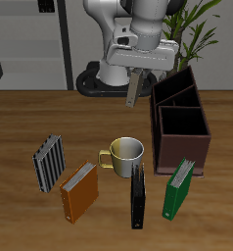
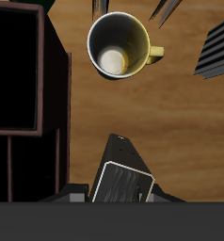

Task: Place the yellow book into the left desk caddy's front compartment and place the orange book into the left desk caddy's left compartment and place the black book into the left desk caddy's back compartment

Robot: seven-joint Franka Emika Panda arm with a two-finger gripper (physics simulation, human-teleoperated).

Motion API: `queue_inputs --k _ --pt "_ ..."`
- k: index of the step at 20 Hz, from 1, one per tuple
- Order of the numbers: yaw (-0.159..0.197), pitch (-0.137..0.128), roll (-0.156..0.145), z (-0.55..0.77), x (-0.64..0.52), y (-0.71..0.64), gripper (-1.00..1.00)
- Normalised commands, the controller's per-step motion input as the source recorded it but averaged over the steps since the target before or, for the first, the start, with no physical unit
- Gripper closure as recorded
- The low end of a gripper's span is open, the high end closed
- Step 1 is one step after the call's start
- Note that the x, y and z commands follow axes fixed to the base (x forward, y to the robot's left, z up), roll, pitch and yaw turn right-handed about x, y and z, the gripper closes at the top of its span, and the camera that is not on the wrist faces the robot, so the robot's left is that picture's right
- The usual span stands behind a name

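In the wrist view the yellow book's near end is hidden by the gripper's body, with the fingers showing on either side of it, and the left desk caddy (image 2: 24, 104) and striped book (image 2: 217, 49) are cropped.

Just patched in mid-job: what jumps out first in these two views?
The gripper hangs above the table, fingers shut on the yellow book, close beside the left desk caddy. Nearer the front edge, a mug stands with books around it: a striped book, the orange book, the black book and a green book.
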Motion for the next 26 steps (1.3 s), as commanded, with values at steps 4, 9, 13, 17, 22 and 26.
queue_inputs --k 4,9,13,17,22,26 --pt "0.012 0.016 0.025 0.07 -0.03 0.26 1.00" --pt "-0.014 0.033 0.006 -0.03 0.01 0.25 1.00" --pt "0.026 0.024 0.045 0.03 0.02 0.30 1.00" --pt "0.010 0.030 0.054 -0.06 0.00 0.25 1.00" --pt "-0.019 0.037 0.018 -0.10 0.03 0.15 1.00" --pt "0.006 0.035 0.023 -0.08 0.04 0.14 1.00"
